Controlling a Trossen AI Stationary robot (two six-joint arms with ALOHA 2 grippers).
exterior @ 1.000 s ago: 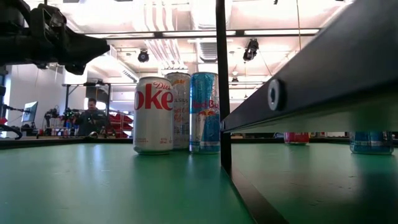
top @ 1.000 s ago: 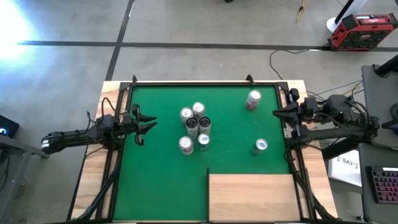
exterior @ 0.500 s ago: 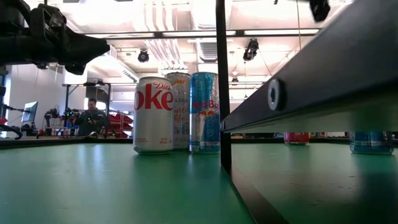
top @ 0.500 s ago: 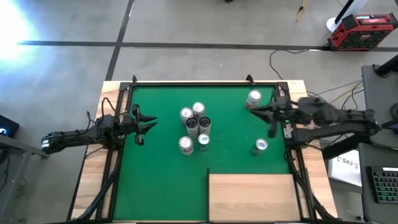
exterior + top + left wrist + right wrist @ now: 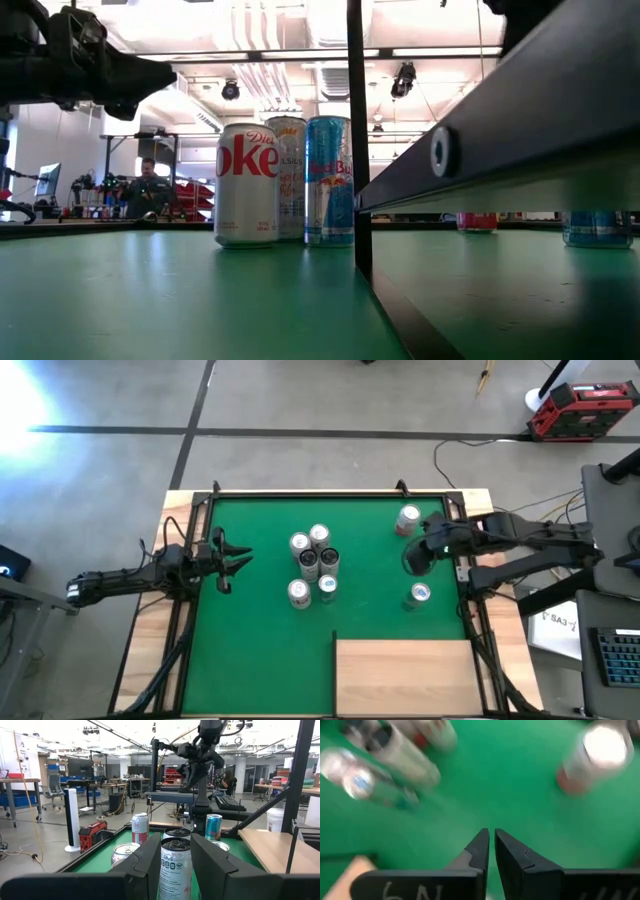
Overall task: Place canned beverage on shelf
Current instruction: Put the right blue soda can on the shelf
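Several cans stand upright in a cluster (image 5: 314,563) at mid-mat; the low view shows a Diet Coke can (image 5: 246,185) and a blue can (image 5: 330,180) among them. A red-and-white can (image 5: 408,518) stands alone at the far right and also shows in the right wrist view (image 5: 592,755). A blue can (image 5: 419,594) stands nearer. The pale plywood shelf (image 5: 403,676) lies at the near edge. My right gripper (image 5: 413,560) hangs above the mat between the two lone cans, pointing down, shut and empty (image 5: 491,845). My left gripper (image 5: 235,557) is open and empty, left of the cluster (image 5: 175,865).
The green mat (image 5: 260,630) has bare room at its near left and between the cluster and the right-hand cans. Black rails (image 5: 190,610) run along the mat's sides. A black post (image 5: 357,140) stands in the low view.
My right gripper has gone from the table's right edge toward the left, out over the mat, and has tipped from level to pointing down. No can has moved.
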